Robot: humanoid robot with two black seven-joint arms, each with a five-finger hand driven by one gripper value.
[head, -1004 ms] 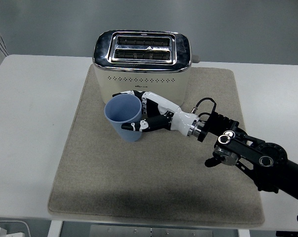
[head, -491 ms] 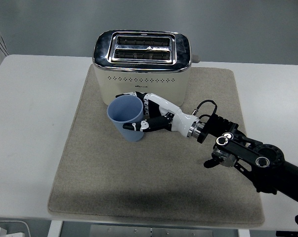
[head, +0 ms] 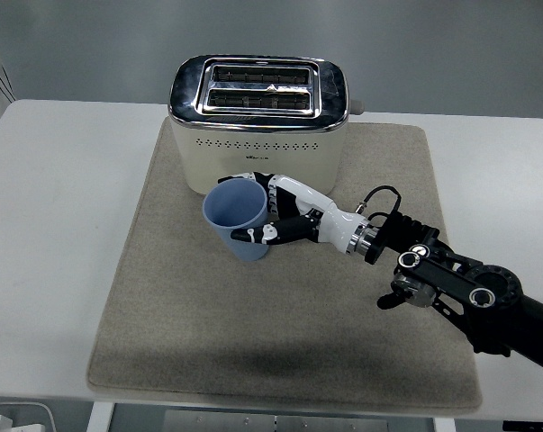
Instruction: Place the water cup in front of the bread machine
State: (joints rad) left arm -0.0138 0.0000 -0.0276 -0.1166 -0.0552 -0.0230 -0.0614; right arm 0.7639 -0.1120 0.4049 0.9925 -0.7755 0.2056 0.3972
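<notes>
Head view: we see the right robot hand [head: 273,216] with fingers wrapped around a blue water cup [head: 239,219], tilted with its mouth leaning left. It sits over a beige mat [head: 163,306] on the white tabletop [head: 55,225], just near of the cream bread machine [head: 258,117].
</notes>
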